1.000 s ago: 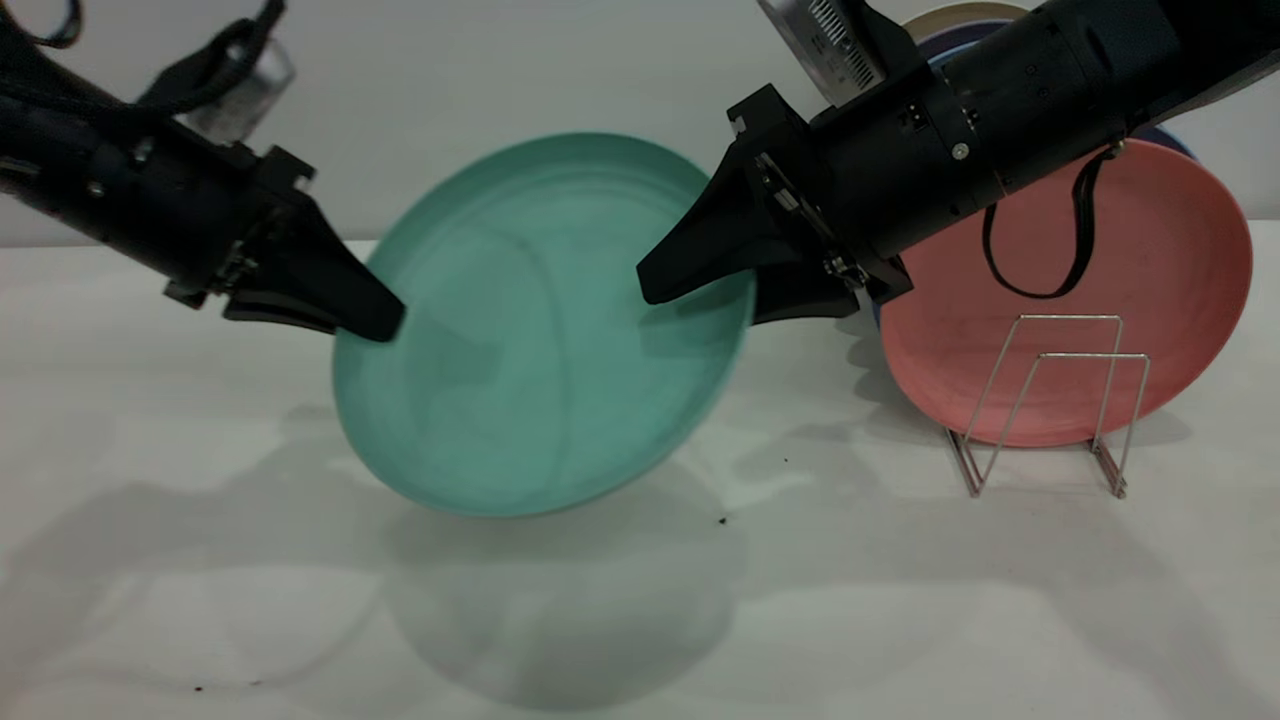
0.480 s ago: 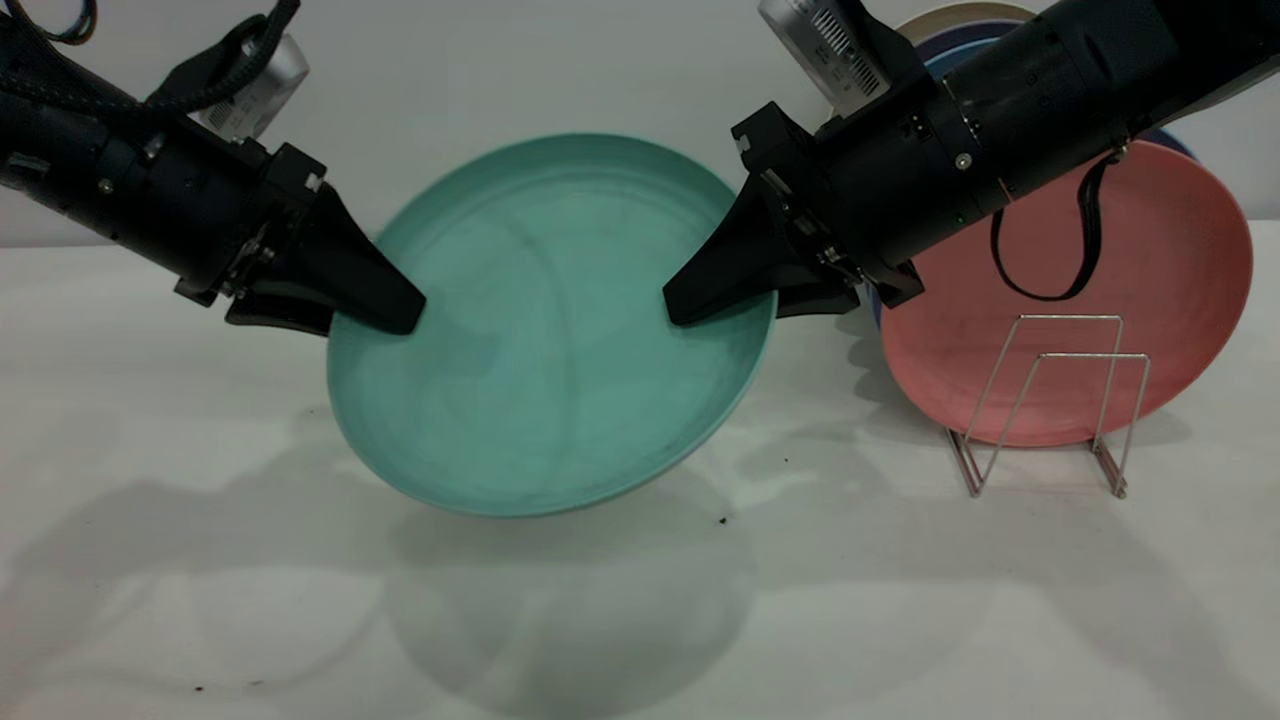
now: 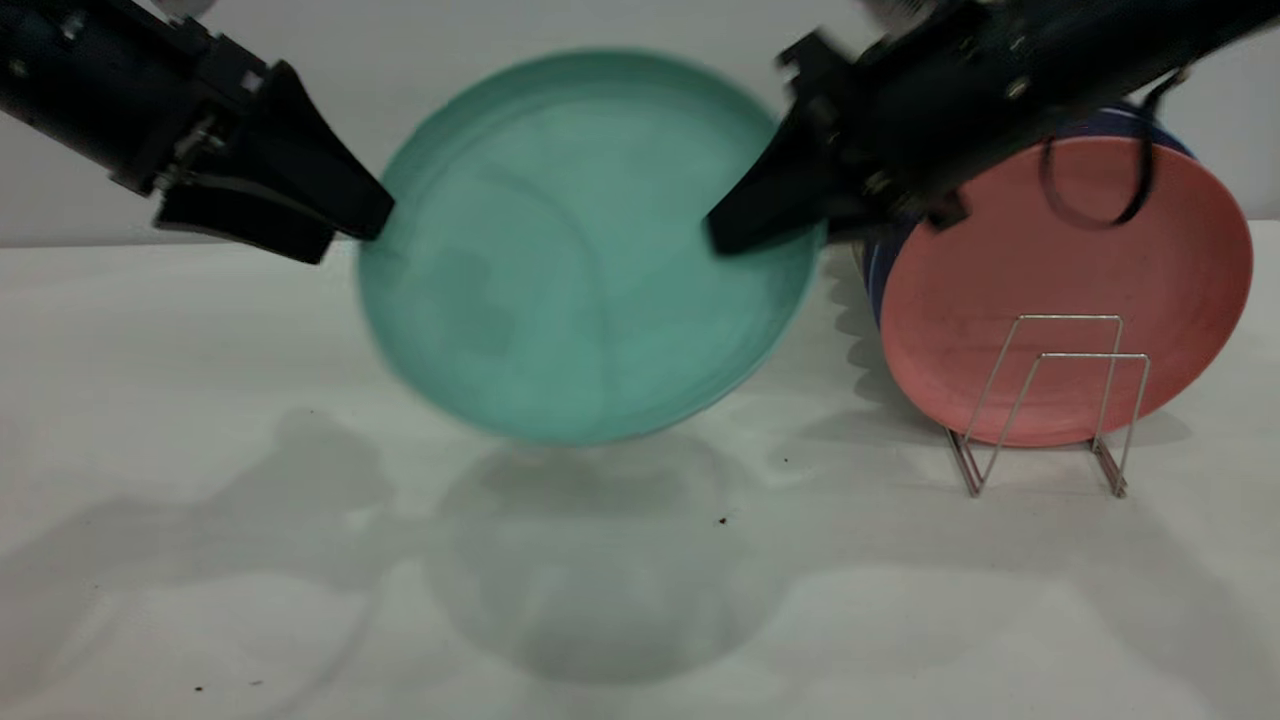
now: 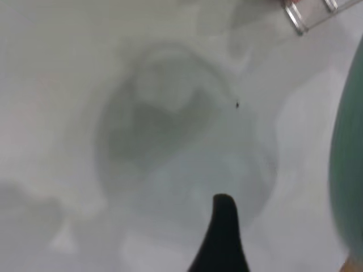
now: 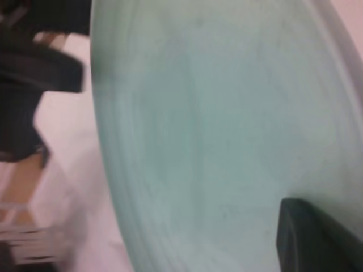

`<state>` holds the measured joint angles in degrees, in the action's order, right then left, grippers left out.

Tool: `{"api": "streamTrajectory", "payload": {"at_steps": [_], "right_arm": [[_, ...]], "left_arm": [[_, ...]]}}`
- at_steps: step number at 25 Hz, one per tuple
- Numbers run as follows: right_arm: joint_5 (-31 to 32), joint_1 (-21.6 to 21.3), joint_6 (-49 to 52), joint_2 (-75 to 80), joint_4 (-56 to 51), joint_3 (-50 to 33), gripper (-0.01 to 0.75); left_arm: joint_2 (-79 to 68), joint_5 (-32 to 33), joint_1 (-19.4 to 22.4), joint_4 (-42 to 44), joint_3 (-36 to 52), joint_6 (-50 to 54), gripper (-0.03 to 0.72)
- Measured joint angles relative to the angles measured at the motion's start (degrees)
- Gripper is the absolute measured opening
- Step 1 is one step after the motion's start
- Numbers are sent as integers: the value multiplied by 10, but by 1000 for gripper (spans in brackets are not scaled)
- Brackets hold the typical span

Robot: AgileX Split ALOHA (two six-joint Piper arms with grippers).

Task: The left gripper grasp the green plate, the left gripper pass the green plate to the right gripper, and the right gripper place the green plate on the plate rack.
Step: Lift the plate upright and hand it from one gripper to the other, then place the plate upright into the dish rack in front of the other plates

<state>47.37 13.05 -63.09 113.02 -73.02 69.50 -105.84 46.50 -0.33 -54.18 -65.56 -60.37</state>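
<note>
Plate in the air, mid-bench

Right claw [image 3: 765,215] grips plate [image 3: 580,250]; left claw [image 3: 345,220], open, just beside rim: one-sided grip may slip.

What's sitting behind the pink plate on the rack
Behind the pink plate on the plate rack, a blue plate's edge peeks out at its left and top. The rest is covered by the pink plate and the right gripper, so how many plates stand there cannot be seen.
</note>
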Motion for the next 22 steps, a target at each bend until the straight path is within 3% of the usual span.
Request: {"api": "streamTrajectory", "payload": {"at_steps": [5,12,17,22], "right_arm": [[-22,-36,-98,-76,98,0,87],[-31,-39,-442,-207,282,0,87],[-81,-73,-425,-217,376,0,87],[-113,-116,-384,-217,393,0,87]], "left_arm": [[39,7,7,19,1,13,600],[43,1,9,30,1,16,581],[43,1,9,30,1,17,579],[43,1,9,30,1,17,579]]}}
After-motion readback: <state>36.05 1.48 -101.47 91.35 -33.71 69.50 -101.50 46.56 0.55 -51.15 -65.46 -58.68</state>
